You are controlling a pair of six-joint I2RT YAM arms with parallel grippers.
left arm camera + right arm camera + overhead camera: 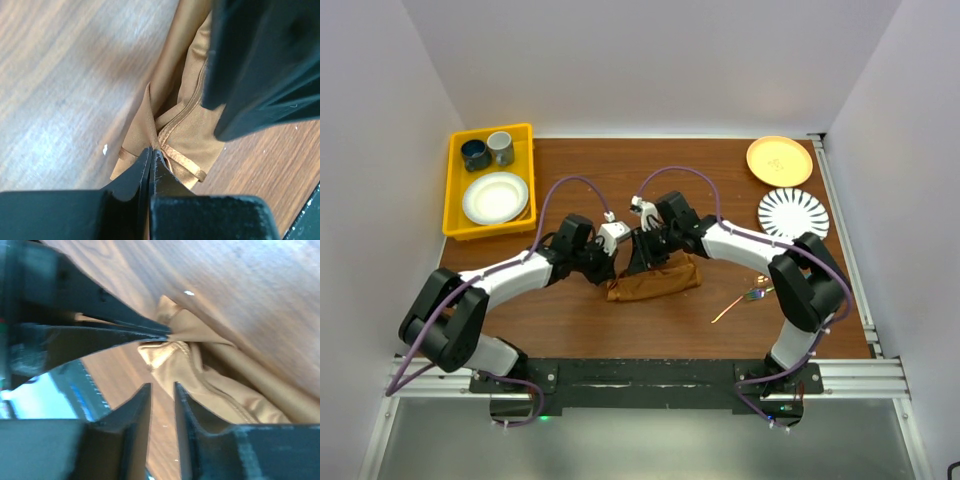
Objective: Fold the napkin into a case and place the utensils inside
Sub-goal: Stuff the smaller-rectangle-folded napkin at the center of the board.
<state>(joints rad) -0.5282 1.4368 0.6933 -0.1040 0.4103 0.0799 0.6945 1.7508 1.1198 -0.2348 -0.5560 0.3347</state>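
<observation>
Pinching the napkin [182,137] at its left end, your left gripper [151,151] clamped tight, arm stretched low, your right gripper [161,386] tilted down just beside it, jaws narrowly apart, empty, utensils [745,299] right of the napkin.

R-wrist view: right gripper [161,390] finger bases cropped at bottom; left gripper [167,333] blurred, body off left edge; napkin [225,385] cut off bottom-rt.
L-wrist view: right gripper out of focus, blocks napkin's rt side; cloth runs off top.
Top view: napkin's left end under arms [730,243]; utensils [748,298] too small, count/type unclear.
</observation>
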